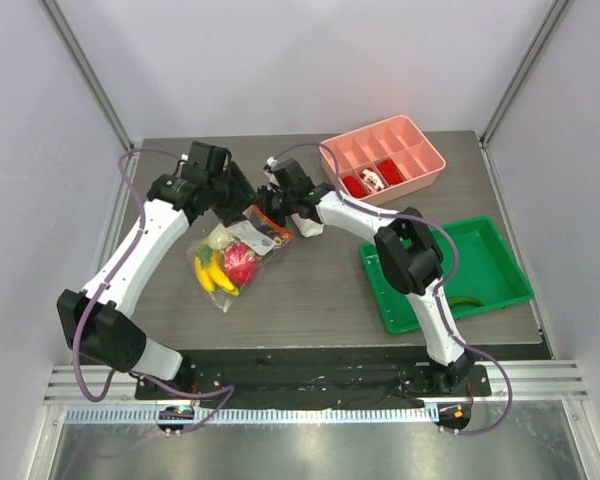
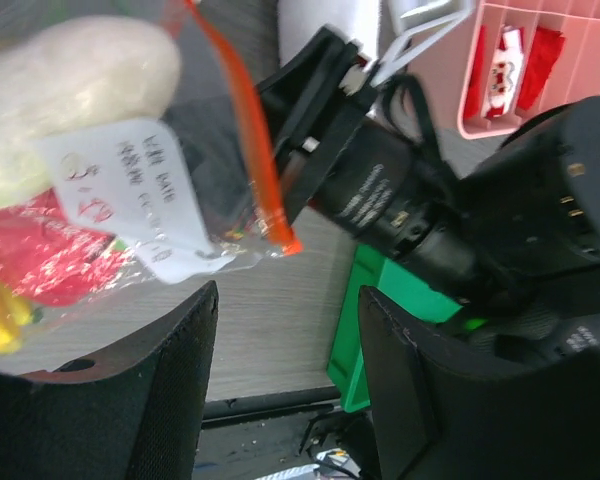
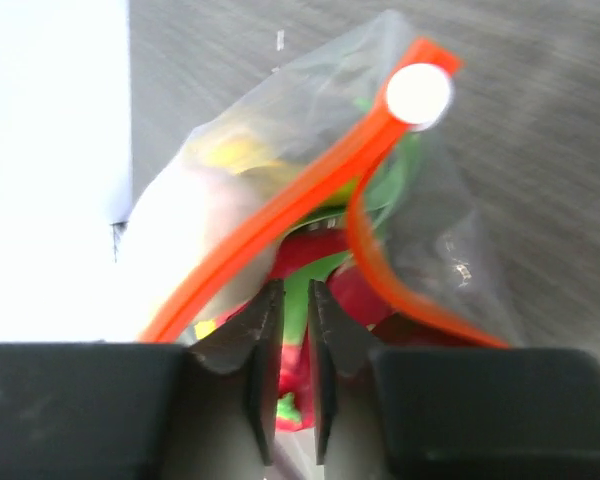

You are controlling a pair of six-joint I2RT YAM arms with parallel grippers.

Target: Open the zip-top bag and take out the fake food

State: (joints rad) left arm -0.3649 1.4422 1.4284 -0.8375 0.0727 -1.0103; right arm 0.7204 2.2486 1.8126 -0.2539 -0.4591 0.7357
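Note:
The zip-top bag [image 1: 230, 262] lies left of the table's middle, and its orange-red strip [image 3: 280, 215] is parted at the mouth. Inside it are a pink-red dragon fruit [image 1: 240, 262], a yellow banana [image 1: 212, 275] and a white oblong vegetable [image 2: 60, 90]. My right gripper [image 3: 290, 300] is at the open mouth with its jaws almost together. The dragon fruit [image 3: 365, 290] shows through the narrow gap. My left gripper [image 2: 285, 380] is partly open and empty, just beside the bag's [image 2: 150, 200] strip end and facing my right gripper [image 2: 320, 110].
A pink divided tray [image 1: 425, 150] with red-and-white pieces stands at the back right. A green tray [image 1: 500, 240] sits at the right with a small green item [image 1: 467, 300] at its near edge. Both arms cross close together above the bag's top.

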